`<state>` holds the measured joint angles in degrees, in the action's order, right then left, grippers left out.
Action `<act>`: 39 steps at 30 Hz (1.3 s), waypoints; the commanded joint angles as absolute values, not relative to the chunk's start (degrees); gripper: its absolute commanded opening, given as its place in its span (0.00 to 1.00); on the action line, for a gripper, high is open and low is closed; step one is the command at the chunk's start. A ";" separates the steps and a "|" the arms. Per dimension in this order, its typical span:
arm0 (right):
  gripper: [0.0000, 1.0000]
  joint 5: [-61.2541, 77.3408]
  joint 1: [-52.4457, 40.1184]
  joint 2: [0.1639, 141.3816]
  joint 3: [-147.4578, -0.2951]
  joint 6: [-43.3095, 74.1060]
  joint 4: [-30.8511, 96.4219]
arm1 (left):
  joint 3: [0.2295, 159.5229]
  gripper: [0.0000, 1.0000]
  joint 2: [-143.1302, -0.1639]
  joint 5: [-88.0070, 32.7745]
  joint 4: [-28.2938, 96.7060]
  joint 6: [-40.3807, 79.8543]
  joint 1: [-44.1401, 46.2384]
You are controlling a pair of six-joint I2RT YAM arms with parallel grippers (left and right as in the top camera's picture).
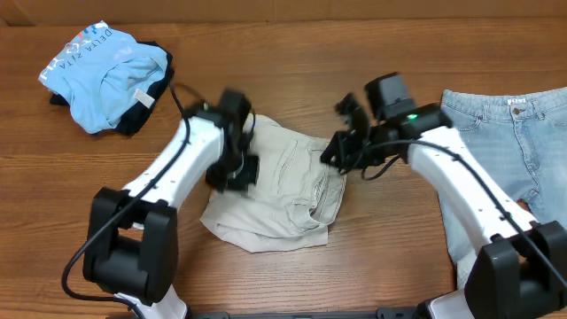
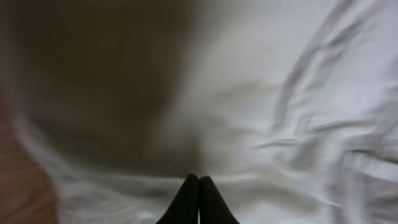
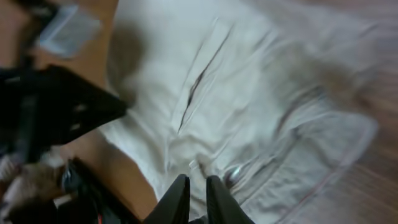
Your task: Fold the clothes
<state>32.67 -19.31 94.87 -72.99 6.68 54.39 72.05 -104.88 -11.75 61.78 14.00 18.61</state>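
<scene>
While folding beige shorts [image 1: 283,190] | left gripper [image 2: 198,178]: tips pressed together, nothing seen between | right gripper [image 3: 198,179]: tips a crack apart, hold not clear | grab edge just past tips, pull over slow

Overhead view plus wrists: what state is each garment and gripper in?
beige shorts, rumpled, partly folded, mid-table.
jeans, spread flat at the right edge.
sky-blue tee, bunched in a heap, far left.
dark garment, crumpled under the tee.
left gripper, shut, over the shorts.
right gripper, narrowly open, over the shorts.
</scene>
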 commanded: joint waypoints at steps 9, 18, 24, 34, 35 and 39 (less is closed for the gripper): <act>0.14 25.74 -30.26 100.73 -60.71 1.76 57.91 | 61.84 0.04 -104.73 -12.29 59.31 18.24 13.69; 0.04 25.50 -28.27 98.63 -63.40 4.47 62.35 | 73.10 0.04 -104.55 -16.49 66.50 13.43 9.69; 0.05 25.54 -28.84 91.77 -71.96 2.72 66.46 | 78.50 0.09 -104.12 -16.43 68.75 11.53 9.61; 0.10 30.30 -36.75 90.94 -67.35 -2.98 60.34 | 75.13 0.07 -104.14 -11.42 65.52 12.91 9.74; 0.13 30.26 -37.47 91.15 -65.93 -2.76 59.59 | 75.11 0.08 -104.14 -11.44 65.54 13.02 9.50; 0.20 29.10 -39.55 94.04 -58.19 1.76 56.99 | 75.11 0.11 -104.14 -11.99 65.80 13.10 8.62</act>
<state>29.21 -39.07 91.53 -62.50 -0.49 57.63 75.61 -105.01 -12.58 65.76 13.13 9.54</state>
